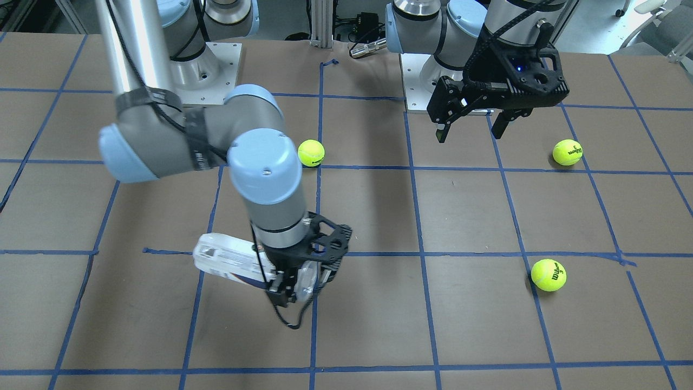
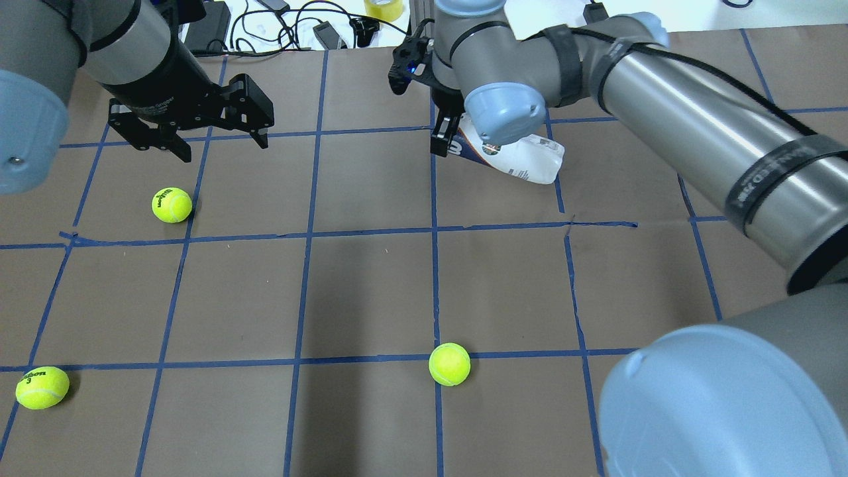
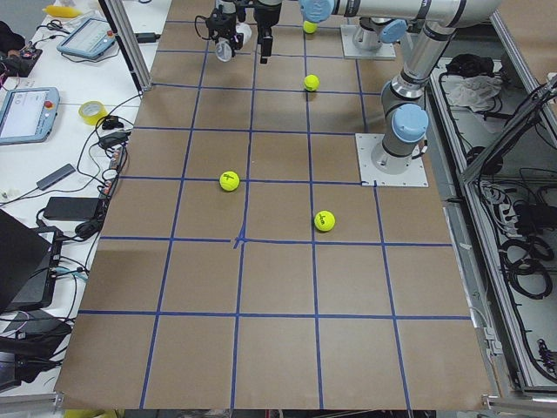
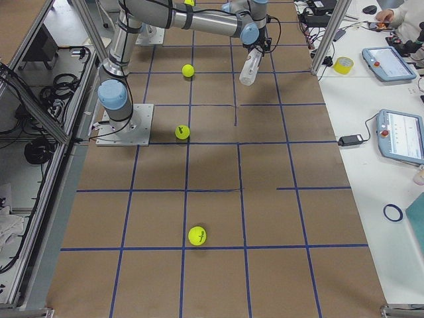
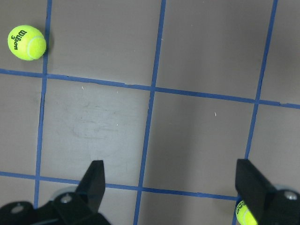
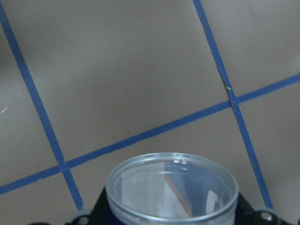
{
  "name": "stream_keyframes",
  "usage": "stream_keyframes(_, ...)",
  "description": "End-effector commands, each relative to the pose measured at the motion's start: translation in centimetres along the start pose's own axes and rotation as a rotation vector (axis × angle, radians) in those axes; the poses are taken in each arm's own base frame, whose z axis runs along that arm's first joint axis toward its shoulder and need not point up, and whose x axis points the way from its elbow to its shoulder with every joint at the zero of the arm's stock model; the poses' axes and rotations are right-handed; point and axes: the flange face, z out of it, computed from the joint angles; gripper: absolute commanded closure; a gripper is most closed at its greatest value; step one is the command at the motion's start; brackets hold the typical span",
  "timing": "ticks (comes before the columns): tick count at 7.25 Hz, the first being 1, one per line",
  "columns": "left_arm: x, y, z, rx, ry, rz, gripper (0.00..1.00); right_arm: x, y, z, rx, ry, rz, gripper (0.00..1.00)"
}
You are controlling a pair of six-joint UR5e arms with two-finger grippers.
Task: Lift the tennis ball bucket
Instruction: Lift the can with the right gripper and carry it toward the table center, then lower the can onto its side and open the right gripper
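Observation:
The tennis ball bucket (image 1: 227, 261) is a clear tube with a white and navy label. It is held at its open end by my right gripper (image 1: 291, 291), which is shut on it. The tube hangs tilted and seems to be off the table; it also shows in the overhead view (image 2: 523, 158) and the exterior right view (image 4: 248, 67). Its round open mouth (image 6: 171, 185) fills the bottom of the right wrist view, and it looks empty. My left gripper (image 1: 471, 129) is open and empty, hovering above the table far from the tube; its fingers (image 5: 93, 178) frame bare table.
Five yellow-green tennis balls lie loose on the brown table with its blue tape grid: one near the right arm's base (image 1: 311, 153), one near the left gripper (image 1: 567, 152), one toward the front (image 1: 548, 274), two elsewhere. Cables and gear lie beyond the table's far edge (image 2: 298, 26).

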Motion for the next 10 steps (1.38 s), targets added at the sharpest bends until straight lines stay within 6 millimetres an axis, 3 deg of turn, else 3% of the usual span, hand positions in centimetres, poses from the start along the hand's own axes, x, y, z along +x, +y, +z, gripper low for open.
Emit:
stream_keyframes(1,0.0,0.0,-0.1,0.001,0.0,0.0,0.0,-3.6,-4.0,3.1,0.025,0.001,-0.091,1.0)
stream_keyframes(2,0.0,0.0,-0.1,0.001,0.0,0.0,0.0,-4.4,-4.7,5.1,0.012,-0.018,-0.121,1.0)
stream_keyframes(3,0.0,0.0,-0.1,0.001,0.0,0.0,0.0,-6.4,-6.7,5.5,0.028,0.016,-0.218,1.0)
stream_keyframes(5,0.0,-0.3,-0.2,0.004,0.002,-0.001,0.0,-7.3,-7.2,7.9,0.021,-0.011,-0.286,1.0)
stream_keyframes(8,-0.8,-0.9,-0.1,0.004,0.007,-0.02,0.0,-8.5,-8.1,9.1,0.011,-0.018,-0.26,1.0)
stream_keyframes(10,-0.9,-0.8,0.1,0.0,0.0,-0.017,0.0,-9.2,-8.8,8.5,0.017,-0.012,-0.244,1.0)
